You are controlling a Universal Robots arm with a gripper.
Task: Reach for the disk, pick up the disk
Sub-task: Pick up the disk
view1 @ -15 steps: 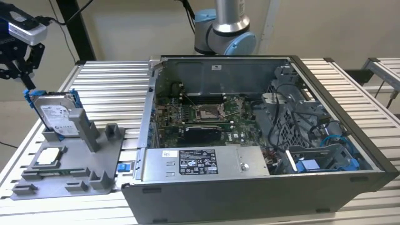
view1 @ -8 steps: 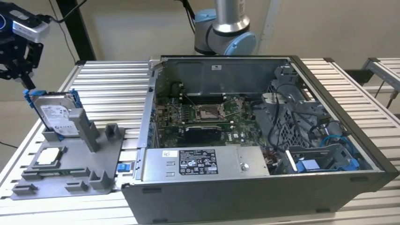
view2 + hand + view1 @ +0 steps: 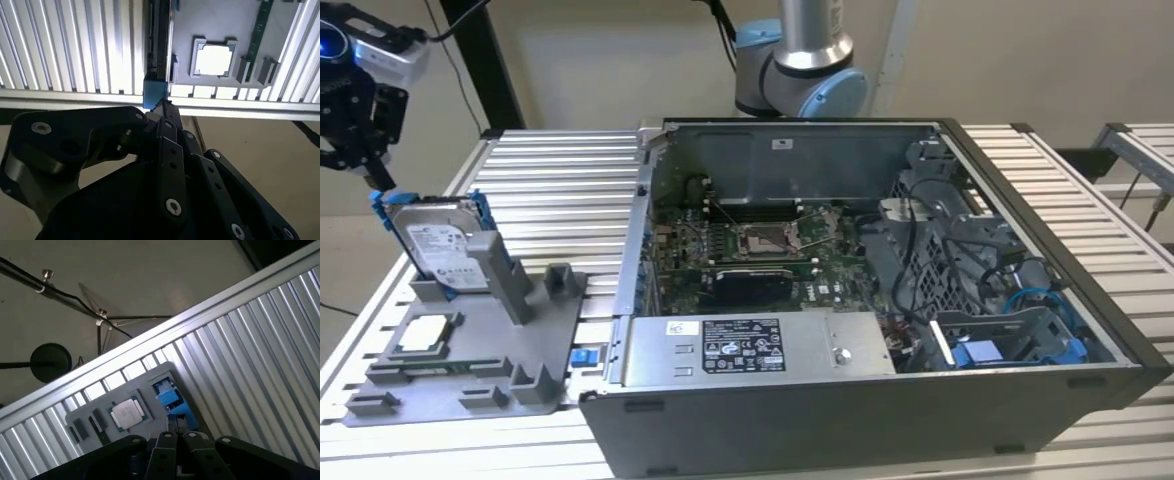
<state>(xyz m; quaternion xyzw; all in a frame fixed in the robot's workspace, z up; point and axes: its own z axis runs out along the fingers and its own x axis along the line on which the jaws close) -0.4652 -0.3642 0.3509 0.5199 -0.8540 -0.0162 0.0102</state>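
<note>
While the arm hangs over the exterior view's left edge, its gripper (image 3: 380,185) points down w/ the tips right at the top corner of the disk (image 3: 443,245). The jaws are closed. In the second wrist view the tips sit just at the end of the disk's blue frame (image 3: 154,92).

The disk stands upright on its edge in a slot of a grey tray (image 3: 540,345), label side out, at the left end of the slatted tabletop (image 3: 547,180). A small square chip (image 3: 427,335) lies flat on the tray, just in front of the disk.

Next to the tray, touching or nearly so, is an open PC case (image 3: 881,420), lid off, w/ the motherboard (image 3: 761,250) and a labelled power supply (image 3: 747,350) showing. Blue cables (image 3: 1041,290) run along its right side. The arm's base joint (image 3: 801,70) rises behind the case.
</note>
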